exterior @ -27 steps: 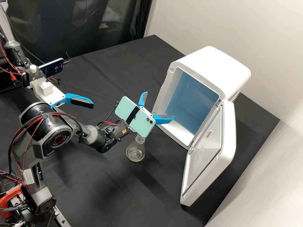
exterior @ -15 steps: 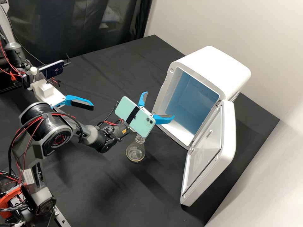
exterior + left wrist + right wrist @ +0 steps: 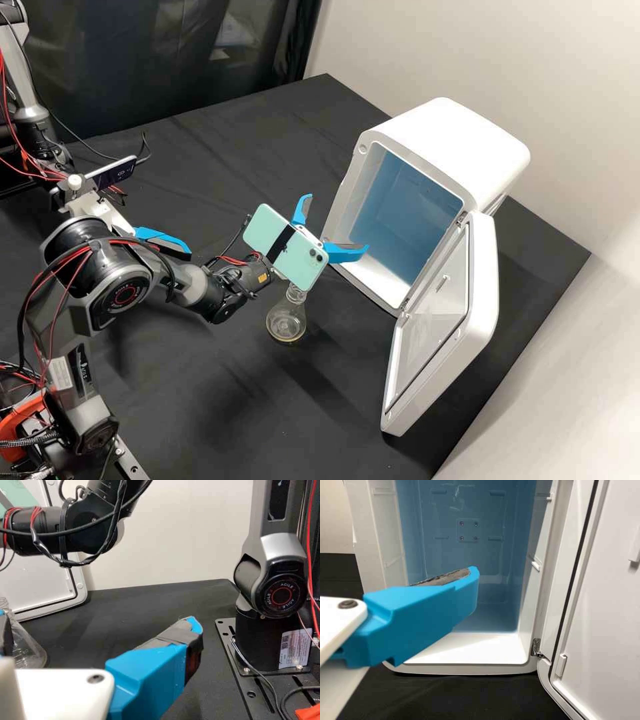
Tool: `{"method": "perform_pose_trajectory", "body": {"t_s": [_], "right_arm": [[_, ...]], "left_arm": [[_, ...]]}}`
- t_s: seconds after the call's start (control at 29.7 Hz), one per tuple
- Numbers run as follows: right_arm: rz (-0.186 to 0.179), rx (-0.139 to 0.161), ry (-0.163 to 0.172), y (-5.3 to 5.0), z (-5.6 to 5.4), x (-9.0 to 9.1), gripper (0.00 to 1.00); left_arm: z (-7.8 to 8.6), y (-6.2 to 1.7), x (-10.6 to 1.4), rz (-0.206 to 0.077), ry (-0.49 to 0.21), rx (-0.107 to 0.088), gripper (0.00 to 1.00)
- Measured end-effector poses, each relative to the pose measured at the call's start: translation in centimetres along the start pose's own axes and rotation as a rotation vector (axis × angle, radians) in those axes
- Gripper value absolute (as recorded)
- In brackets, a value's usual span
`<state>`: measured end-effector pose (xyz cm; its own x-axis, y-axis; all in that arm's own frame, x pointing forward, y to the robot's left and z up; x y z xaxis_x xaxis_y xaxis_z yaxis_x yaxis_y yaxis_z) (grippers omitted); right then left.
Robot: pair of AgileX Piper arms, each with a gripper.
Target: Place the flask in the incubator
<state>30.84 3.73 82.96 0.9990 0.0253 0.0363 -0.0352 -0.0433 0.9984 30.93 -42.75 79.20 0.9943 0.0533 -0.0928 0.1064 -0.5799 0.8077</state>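
A clear glass flask [image 3: 287, 321] stands upright on the black bench [image 3: 220, 393] in front of the white incubator [image 3: 443, 143]. The incubator's door [image 3: 437, 320] hangs open and shows a blue inside [image 3: 470, 540]. My right gripper [image 3: 325, 231] hovers open above the flask, level with the incubator's mouth, holding nothing; one blue finger [image 3: 420, 610] points into the chamber. My left gripper [image 3: 167, 241] sits low at the left, partly behind the right arm's elbow, open and apart from the flask [image 3: 20, 650].
A green phone [image 3: 285, 247] is strapped on the right wrist, over the flask's neck. The right arm's base [image 3: 272, 600] and cables stand at the bench's near left. A dark curtain hangs behind; the bench's right edge lies just past the door.
My left gripper has dropped and pulled back toward the near left, now partly hidden behind the right arm. The right arm, flask and incubator have stayed put.
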Motion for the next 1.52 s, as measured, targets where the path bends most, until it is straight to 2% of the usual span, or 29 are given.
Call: {"method": "perform_pose_trajectory", "body": {"t_s": [0.1, 0.44, 0.64, 0.71, 0.81, 0.88, 1.15, 1.18, 1.31, 1.45, 1.52], "right_arm": [[0.0, 0.0, 0.0, 0.0, 0.0, 0.0, 1.0], [0.0, 0.0, 0.0, 0.0, 0.0, 0.0, 1.0], [0.0, 0.0, 0.0, 0.0, 0.0, 0.0, 1.0], [0.0, 0.0, 0.0, 0.0, 0.0, 0.0, 1.0], [0.0, 0.0, 0.0, 0.0, 0.0, 0.0, 1.0], [0.0, 0.0, 0.0, 0.0, 0.0, 0.0, 1.0], [0.0, 0.0, 0.0, 0.0, 0.0, 0.0, 1.0], [0.0, 0.0, 0.0, 0.0, 0.0, 0.0, 1.0], [0.0, 0.0, 0.0, 0.0, 0.0, 0.0, 1.0], [0.0, 0.0, 0.0, 0.0, 0.0, 0.0, 1.0], [0.0, 0.0, 0.0, 0.0, 0.0, 0.0, 1.0]], "left_arm": [[-0.5, -0.15, 0.1, 0.004, 0.013, 0.0, 1.0], [-3.9, -1.81, 0.3, -0.052, 0.118, -0.014, 1.0], [-5.3, -3.03, -0.4, -0.075, 0.161, -0.029, 1.0], [-5.5, -3.4, -0.7, -0.078, 0.163, -0.028, 1.0], [-5.8, -4.11, -1.1, -0.101, 0.152, -0.02, 1.0], [-6.2, -4.26, -1.4, -0.107, 0.16, -0.018, 1.0], [-8.2, -4.16, -2.9, -0.083, 0.216, -0.028, 1.0], [-8.4, -4.06, -3.1, -0.079, 0.227, -0.035, 1.0], [-9.4, -3.48, -4.0, -0.05, 0.266, -0.057, 1.0], [-9.8, -2.34, -4.7, -0.004, 0.273, -0.059, 1.0], [-9.9, -2.05, -4.9, 0.009, 0.271, -0.063, 1.0]]}}
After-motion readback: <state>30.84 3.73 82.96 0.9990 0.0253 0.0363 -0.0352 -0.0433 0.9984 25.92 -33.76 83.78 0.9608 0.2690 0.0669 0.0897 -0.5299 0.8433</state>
